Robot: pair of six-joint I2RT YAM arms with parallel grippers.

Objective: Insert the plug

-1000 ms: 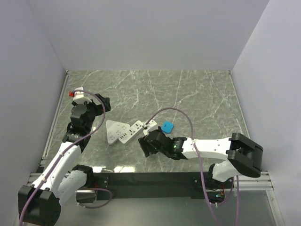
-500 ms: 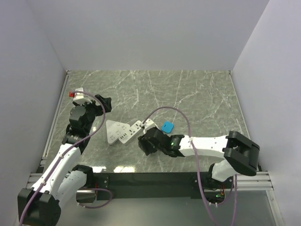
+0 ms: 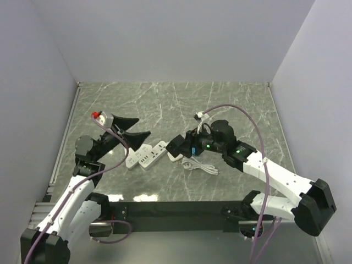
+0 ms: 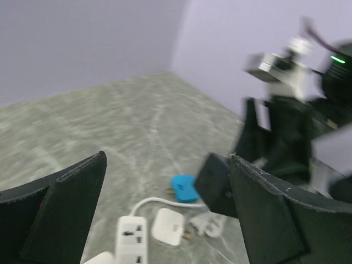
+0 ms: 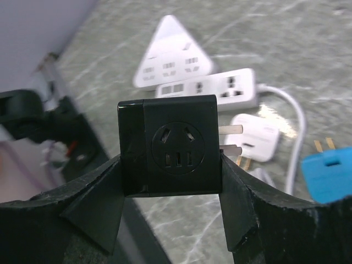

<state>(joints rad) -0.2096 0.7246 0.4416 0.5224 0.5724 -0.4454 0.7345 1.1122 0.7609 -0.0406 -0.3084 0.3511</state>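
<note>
My right gripper [image 5: 171, 184] is shut on a black cube plug [image 5: 170, 146], its socket face toward the camera and its metal prongs pointing right. In the top view the black plug [image 3: 177, 147] hangs just right of the white power strip [image 3: 151, 155]. The power strip [image 5: 209, 91] lies on the marble next to a white triangular strip [image 5: 173, 52]. My left gripper [image 3: 132, 130] is open above the strips' left end, nothing between its fingers [image 4: 60, 209]. From the left wrist view the held black plug [image 4: 214, 184] shows beyond the strip [image 4: 129, 239].
A white plug [image 5: 253, 137] and a blue plug [image 5: 327, 173] lie on the table right of the strip. The strip's white cable [image 3: 201, 166] is coiled beneath my right arm. Grey walls enclose the table on three sides.
My right gripper closed on the black plug and lifted it off the table. The right arm swung up and back. My left gripper moved from the back left to over the strips.
</note>
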